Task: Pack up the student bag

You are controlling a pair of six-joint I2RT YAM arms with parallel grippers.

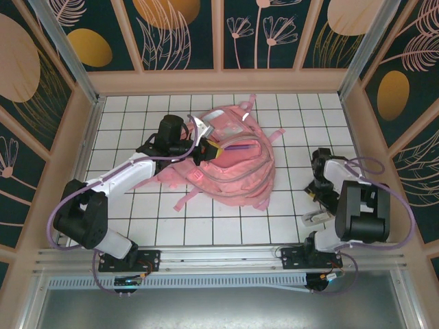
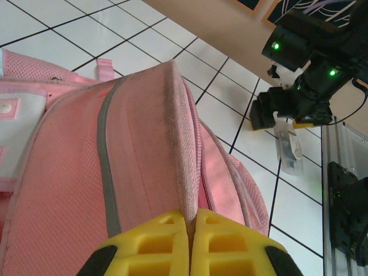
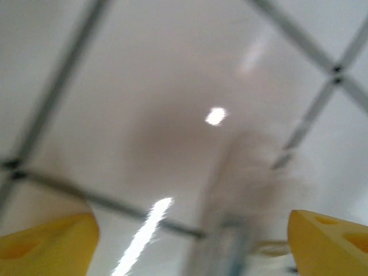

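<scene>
I see large soft pink fabric backpack [image 1: 236,171] mid-table on white tiles [image 1: 137,219]; slim purple item visible in its opening. Left gripper [image 2: 190,221] pinching its upper seam ridge, jaws pressed together. Right gripper [image 3: 187,241] spread wide, low over tile

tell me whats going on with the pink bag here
The left gripper is pinched shut on a ridge of fabric on the pink student bag, which lies in the middle of the tiled table. The right gripper is off to one side of the bag, jaws wide open, low over the tiles, holding nothing. A small pale item sits by it. I can't tell what it is.
</scene>
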